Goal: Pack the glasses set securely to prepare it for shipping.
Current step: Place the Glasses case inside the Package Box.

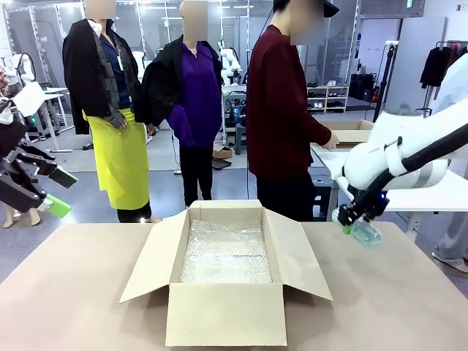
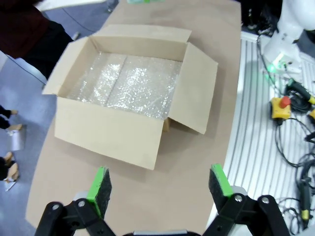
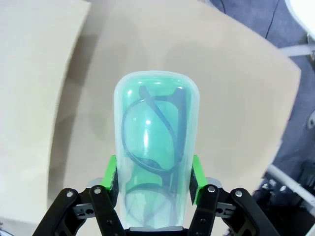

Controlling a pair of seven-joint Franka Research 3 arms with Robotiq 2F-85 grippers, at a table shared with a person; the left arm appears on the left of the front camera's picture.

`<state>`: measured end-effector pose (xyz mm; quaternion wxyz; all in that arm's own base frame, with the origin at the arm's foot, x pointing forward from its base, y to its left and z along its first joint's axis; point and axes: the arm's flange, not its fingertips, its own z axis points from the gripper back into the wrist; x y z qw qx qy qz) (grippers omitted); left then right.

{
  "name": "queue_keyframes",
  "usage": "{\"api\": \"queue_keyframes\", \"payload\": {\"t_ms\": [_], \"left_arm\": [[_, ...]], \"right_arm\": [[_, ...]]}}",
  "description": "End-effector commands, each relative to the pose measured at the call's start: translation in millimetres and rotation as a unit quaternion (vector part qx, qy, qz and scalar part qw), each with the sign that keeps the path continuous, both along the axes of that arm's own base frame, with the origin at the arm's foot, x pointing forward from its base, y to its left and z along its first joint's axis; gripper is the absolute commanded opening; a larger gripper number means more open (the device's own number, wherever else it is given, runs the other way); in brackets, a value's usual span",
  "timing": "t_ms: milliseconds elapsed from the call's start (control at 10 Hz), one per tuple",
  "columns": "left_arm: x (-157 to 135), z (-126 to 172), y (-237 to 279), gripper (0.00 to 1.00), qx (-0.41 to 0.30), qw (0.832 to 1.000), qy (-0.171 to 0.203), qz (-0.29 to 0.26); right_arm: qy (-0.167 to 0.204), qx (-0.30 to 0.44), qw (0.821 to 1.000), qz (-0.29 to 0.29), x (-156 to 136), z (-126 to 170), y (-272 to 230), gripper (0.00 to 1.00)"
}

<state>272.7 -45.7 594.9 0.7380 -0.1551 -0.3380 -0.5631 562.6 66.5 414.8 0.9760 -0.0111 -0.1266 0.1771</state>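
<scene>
Front view, left first: my left claw [image 1: 61,192] hangs at the left edge, raised above the table [image 1: 73,292], fingers apart and empty, well apart from the cardboard box [image 1: 223,314] in the middle. The box's flaps are open and bubble wrap [image 1: 227,252] lines its floor. At right, my right claw [image 1: 349,223] is clamped on the mint green case [image 1: 363,232], low over the table just beyond the box's right flap. The case's long axis runs across my fingers, poking past the pads, with the spectacles visible inside. The box opening lies left of the case and the right arm is nearer, so it's likely a short carry left, then down.
</scene>
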Motion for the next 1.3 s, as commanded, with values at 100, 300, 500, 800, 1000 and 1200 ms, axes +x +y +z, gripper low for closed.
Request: {"api": "queue_keyframes", "payload": {"t_ms": [100, 300, 500, 800, 1000, 1200], "left_arm": [[-0.3, 2.0, 1.3, 1.0, 0.002, 1.0, -0.001, -0.01], [-0.3, 2.0, 1.3, 1.0, 0.002, 1.0, -0.001, -0.01], [-0.3, 2.0, 1.3, 1.0, 0.002, 1.0, -0.001, -0.01], [-0.3, 2.0, 1.3, 1.0, 0.002, 1.0, -0.001, -0.01], [-0.3, 2.0, 1.3, 1.0, 0.002, 1.0, -0.001, -0.01], [-0.3, 2.0, 1.3, 1.0, 0.002, 1.0, -0.001, -0.01]], "right_arm": [[-0.023, -0.034, 0.999, 0.017, -26.0, 40.0, 40.7, 0.0], [-0.028, -0.029, 0.997, 0.073, -36.5, 61.3, 67.7, 0.0], [-0.007, -0.042, 0.968, 0.248, -49.6, 98.3, 114.5, 0.0], [0.029, -0.046, 0.914, 0.401, -37.7, 109.8, 204.9, 0.0], [0.042, -0.042, 0.868, 0.494, -31.1, 96.0, 257.1, 0.0], [0.053, -0.036, 0.84, 0.538, -30.4, 76.5, 309.7, 0.0]]}}
